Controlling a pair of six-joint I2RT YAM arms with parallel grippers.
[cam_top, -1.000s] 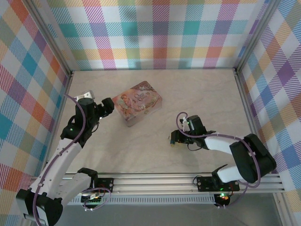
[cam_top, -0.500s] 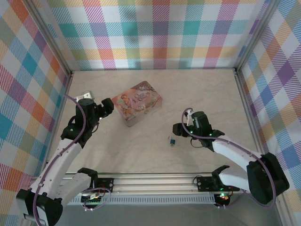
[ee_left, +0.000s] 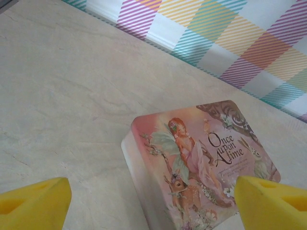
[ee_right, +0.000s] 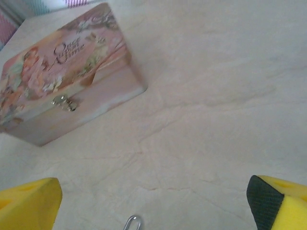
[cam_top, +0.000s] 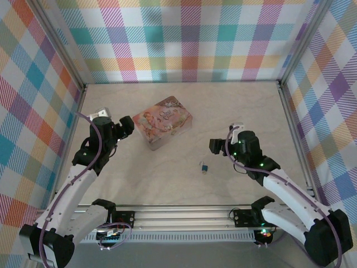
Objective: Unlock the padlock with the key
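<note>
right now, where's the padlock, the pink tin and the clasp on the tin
padlock (cam_top: 204, 167), top external view, on its blue body
pink tin (ee_left: 192, 158), left wrist view, middle of the illustrated lid
tin clasp (ee_right: 64, 102), right wrist view, on the small metal latch on the front wall

Padlock (cam_top: 204, 167), tiny, blue body, thin silvery shackle (ee_right: 133, 223), lying loose on the table (cam_top: 167, 184), right of centre toward the near edge, shackle state too small to tell
</note>
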